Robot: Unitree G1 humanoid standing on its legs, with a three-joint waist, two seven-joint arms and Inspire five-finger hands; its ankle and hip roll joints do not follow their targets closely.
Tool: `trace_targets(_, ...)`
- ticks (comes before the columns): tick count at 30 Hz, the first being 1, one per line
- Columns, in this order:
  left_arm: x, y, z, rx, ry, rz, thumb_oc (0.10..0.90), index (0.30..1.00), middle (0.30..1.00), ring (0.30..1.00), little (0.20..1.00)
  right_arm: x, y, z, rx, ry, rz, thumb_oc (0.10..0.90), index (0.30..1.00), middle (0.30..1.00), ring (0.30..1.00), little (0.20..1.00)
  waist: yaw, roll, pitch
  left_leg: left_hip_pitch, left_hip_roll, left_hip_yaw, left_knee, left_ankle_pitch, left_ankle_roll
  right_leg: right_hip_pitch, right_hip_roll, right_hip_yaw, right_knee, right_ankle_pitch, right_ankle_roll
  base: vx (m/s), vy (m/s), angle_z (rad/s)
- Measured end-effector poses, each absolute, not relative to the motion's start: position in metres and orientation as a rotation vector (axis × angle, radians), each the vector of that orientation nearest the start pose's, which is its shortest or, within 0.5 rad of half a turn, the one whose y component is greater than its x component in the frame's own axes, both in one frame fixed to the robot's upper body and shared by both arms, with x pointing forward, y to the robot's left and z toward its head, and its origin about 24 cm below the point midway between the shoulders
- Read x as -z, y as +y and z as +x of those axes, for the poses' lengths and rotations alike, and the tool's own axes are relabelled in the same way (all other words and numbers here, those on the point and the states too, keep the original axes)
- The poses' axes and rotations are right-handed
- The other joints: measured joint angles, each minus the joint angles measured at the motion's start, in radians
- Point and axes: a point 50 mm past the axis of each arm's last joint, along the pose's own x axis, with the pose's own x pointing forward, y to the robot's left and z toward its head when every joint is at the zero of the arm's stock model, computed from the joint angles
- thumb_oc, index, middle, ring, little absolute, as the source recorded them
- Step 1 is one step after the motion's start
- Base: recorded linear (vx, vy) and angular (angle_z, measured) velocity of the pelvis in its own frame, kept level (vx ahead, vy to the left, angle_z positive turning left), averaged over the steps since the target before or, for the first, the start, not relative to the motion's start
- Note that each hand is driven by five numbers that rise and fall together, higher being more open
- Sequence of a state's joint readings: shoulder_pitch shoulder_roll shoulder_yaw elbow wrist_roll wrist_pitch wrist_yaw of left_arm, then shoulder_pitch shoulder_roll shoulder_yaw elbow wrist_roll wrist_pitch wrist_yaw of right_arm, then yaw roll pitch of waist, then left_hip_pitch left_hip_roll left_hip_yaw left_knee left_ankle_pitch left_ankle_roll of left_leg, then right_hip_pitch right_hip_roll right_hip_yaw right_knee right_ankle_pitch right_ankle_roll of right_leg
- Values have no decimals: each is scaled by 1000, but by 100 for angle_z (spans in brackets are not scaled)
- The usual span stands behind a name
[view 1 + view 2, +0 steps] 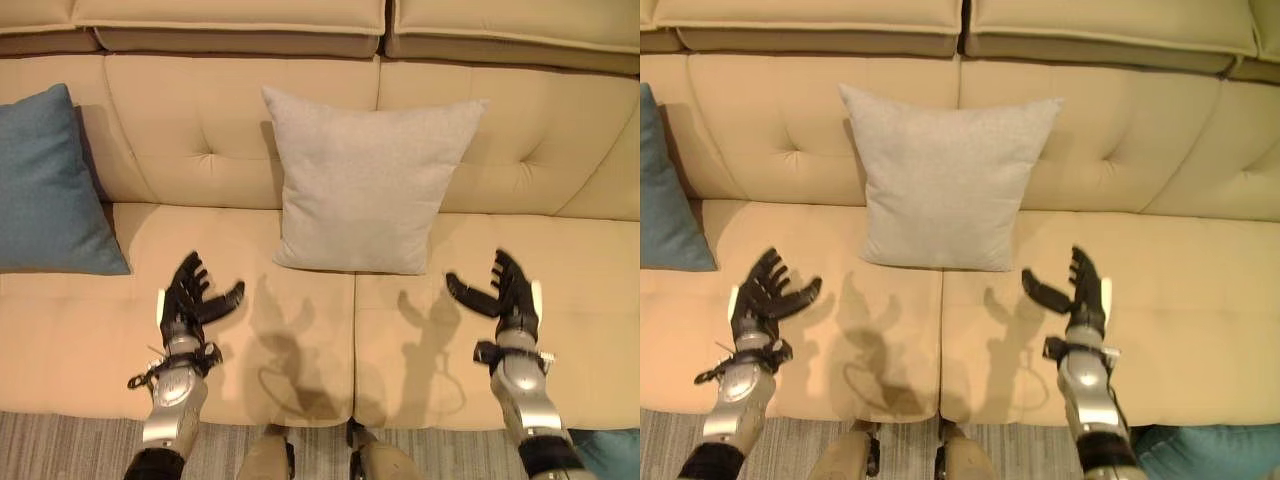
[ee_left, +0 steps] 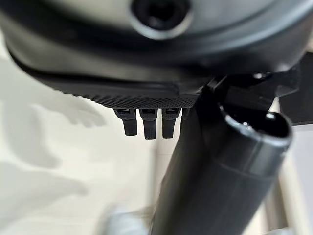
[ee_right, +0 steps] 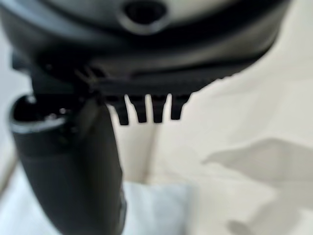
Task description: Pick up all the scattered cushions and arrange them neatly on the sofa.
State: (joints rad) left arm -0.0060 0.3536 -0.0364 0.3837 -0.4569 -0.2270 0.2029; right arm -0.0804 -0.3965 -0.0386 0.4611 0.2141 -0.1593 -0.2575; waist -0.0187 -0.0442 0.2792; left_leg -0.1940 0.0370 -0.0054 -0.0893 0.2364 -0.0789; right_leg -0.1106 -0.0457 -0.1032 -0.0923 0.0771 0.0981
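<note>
— Cushions first: where are they?

— One pale grey cushion (image 1: 365, 180) stands upright in the middle of the beige sofa (image 1: 560, 290), its lower edge on the seat and its back leaning against the tufted backrest. It sits right over the seam between the two seat pads. A blue cushion (image 1: 45, 185) leans against the backrest at my far left, well apart from the grey one. Down at my lower right, past the sofa's front edge, I see a corner of something teal (image 1: 1200, 445) on the floor; I cannot tell whether it is a cushion.

— And your hands?

— My left hand (image 1: 190, 295) hovers over the left seat pad, fingers straight and spread wide, thumb pointing toward the middle, holding nothing. My right hand (image 1: 510, 290) hovers over the right seat pad in the mirrored pose, equally wide and empty. The grey cushion lies between them and further back, touching neither.

— What do the wrist views add?

— Straight fingertips (image 2: 149, 128) above pale upholstery on the left, and the same on the right (image 3: 142, 113).
</note>
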Motion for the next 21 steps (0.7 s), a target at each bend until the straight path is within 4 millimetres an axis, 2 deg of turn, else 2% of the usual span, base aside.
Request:
trace_targets(3, 26, 251, 218, -322, 235, -44, 800, 900, 900, 900, 900, 14, -278, 234, 381, 244, -223, 800, 900, 900, 900, 900, -2, 17, -10, 1, 18, 0, 0, -34, -18, 0, 17, -4, 0, -11, -18, -23, -8, 0)
trace_targets(4, 47, 251, 204, -285, 345, 16, 800, 900, 900, 900, 900, 33, -279, 222, 367, 336, -240, 800, 900, 900, 900, 900, -8, 37, -27, 21, 33, 1, 0, -72, -6, 21, 36, -8, 0, -14, -20, -106, -19, 2)
trace_targets(6, 67, 250, 186, -265, 458, 49, 800, 900, 900, 900, 900, 52, -277, 207, 353, 428, -240, 800, 900, 900, 900, 900, -7, 41, -62, 22, 39, 0, 2, -88, -1, 19, 45, -5, 5, -17, -29, -174, 20, -2)
trace_targets(8, 88, 251, 170, -249, 578, 85, 800, 900, 900, 900, 900, 68, -272, 197, 314, 508, -243, 800, 900, 900, 900, 900, -6, 41, -72, 16, 35, 2, 47, -113, -15, 0, 35, -2, 60, -40, -65, -177, 79, -11)
trace_targets(9, 98, 252, 160, -243, 640, 104, 800, 900, 900, 900, 900, 76, -268, 193, 291, 547, -251, 800, 900, 900, 900, 900, -5, 31, -81, 16, 33, 4, 53, -149, -64, -11, 23, -3, 81, -45, -85, -170, 168, -12)
trace_targets(10, 112, 256, 147, -250, 744, 131, 800, 900, 900, 900, 900, 89, -258, 184, 256, 614, -244, 800, 900, 900, 900, 900, -8, -33, -98, -8, -32, -6, 194, -203, -54, -16, -49, -3, 63, -21, -111, -121, 143, -23)
trace_targets(11, 121, 256, 137, -257, 801, 135, 800, 900, 900, 900, 900, 96, -252, 180, 238, 644, -238, 800, 900, 900, 900, 900, -3, -64, -105, -5, -67, -16, 302, -246, -12, -1, -83, 4, 52, 2, -105, -83, 100, -27)
trace_targets(12, 134, 250, 119, -249, 896, 131, 800, 900, 900, 900, 900, 101, -251, 173, 215, 679, -251, 800, 900, 900, 900, 900, -11, -52, -119, 37, -76, -53, 372, -275, 1, 20, -90, 15, 40, 12, -81, -77, 143, -20)
trace_targets(13, 141, 241, 108, -233, 942, 113, 800, 900, 900, 900, 900, 102, -257, 167, 215, 702, -279, 800, 900, 900, 900, 900, -30, -10, -141, 85, -60, -82, 319, -275, -4, 21, -69, 16, 43, -1, -55, -105, 194, 4)
trace_targets(14, 142, 235, 110, -219, 932, 107, 800, 900, 900, 900, 900, 106, -259, 161, 220, 726, -285, 800, 900, 900, 900, 900, -45, -12, -143, 103, -67, -100, 291, -286, -12, 2, -95, 24, 50, 30, -46, -193, 326, -6)
trace_targets(15, 148, 226, 108, -208, 966, 97, 800, 900, 900, 900, 900, 110, -260, 165, 218, 756, -301, 800, 900, 900, 900, 900, -36, -1, -149, 110, -87, -149, 300, -313, 15, 0, -99, 45, 58, 44, -31, -172, 258, -21)
trace_targets(17, 155, 218, 102, -158, 1034, 135, 800, 900, 900, 900, 900, 117, -262, 165, 212, 817, -336, 800, 900, 900, 900, 900, -51, 19, -167, 158, -86, -143, 212, -331, 41, -3, -94, 54, 69, 39, -6, -224, 276, -19)
trace_targets(18, 156, 216, 108, -131, 1037, 163, 800, 900, 900, 900, 900, 121, -261, 159, 211, 850, -341, 800, 900, 900, 900, 900, -54, 3, -179, 170, -109, -133, 167, -322, 77, -36, -120, 67, 82, 34, 5, -252, 243, -20)
trace_targets(20, 155, 218, 111, -130, 1035, 186, 800, 900, 900, 900, 900, 128, -255, 153, 197, 891, -343, 800, 900, 900, 900, 900, -47, -19, -183, 167, -137, -109, 146, -299, 101, -62, -151, 91, 92, 43, 33, -307, 223, -32)
trace_targets(21, 155, 222, 109, -127, 1052, 209, 800, 900, 900, 900, 900, 134, -250, 145, 184, 925, -343, 800, 900, 900, 900, 900, -54, -39, -190, 156, -166, -97, 155, -286, 121, -75, -181, 96, 90, 59, 56, -263, 162, -23)
